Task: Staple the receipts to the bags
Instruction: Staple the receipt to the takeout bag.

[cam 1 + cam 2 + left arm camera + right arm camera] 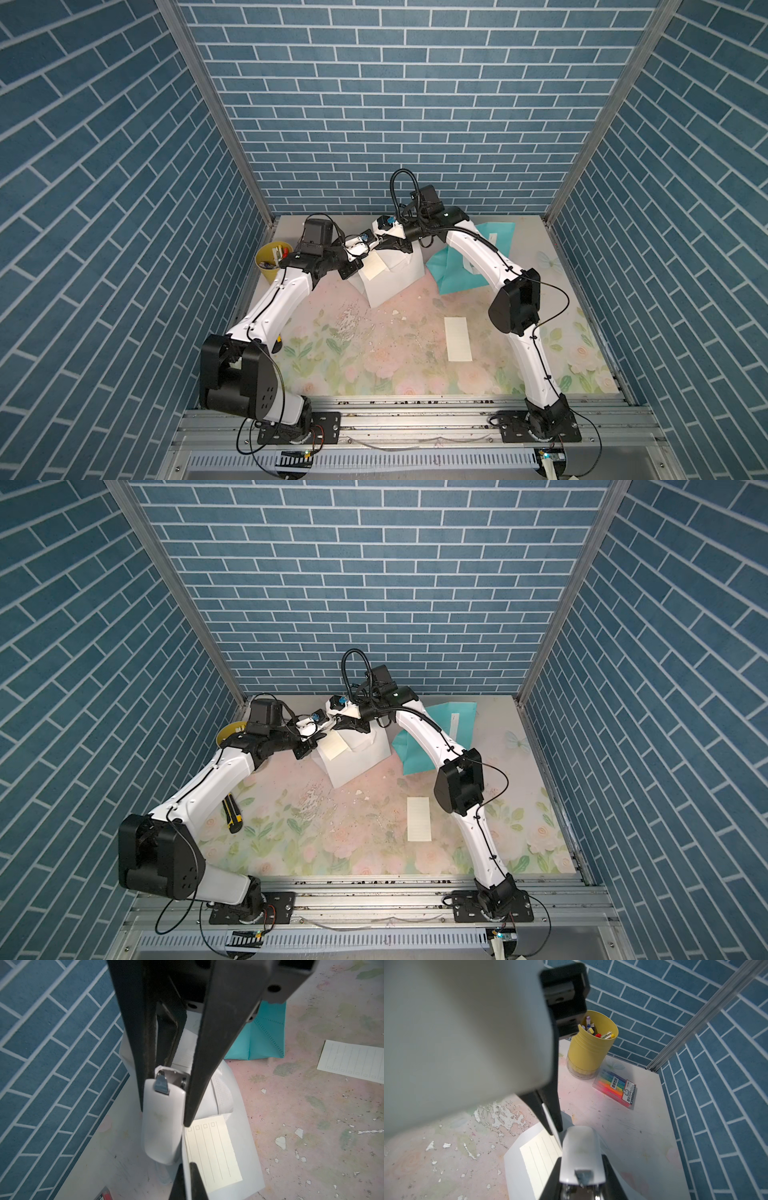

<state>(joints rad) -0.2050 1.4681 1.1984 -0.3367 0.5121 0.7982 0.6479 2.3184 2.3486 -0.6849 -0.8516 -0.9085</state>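
Tabletop (374, 365) with a floral print: at its far middle your right gripper (165, 1115) is clamped on the sides of a small white stapler (581, 1147), and your left gripper (187, 1169) is pinched together on the edge of the white bag (390, 282). One receipt (212, 1151) lies flat on that bag with its corner just beside the stapler's nose; you cannot tell whether paper sits in the stapler's mouth. The second receipt (458, 338) lies alone on the tabletop toward your right, apart from both bags, and the teal bag (457, 278) lies flat just beside the white bag.
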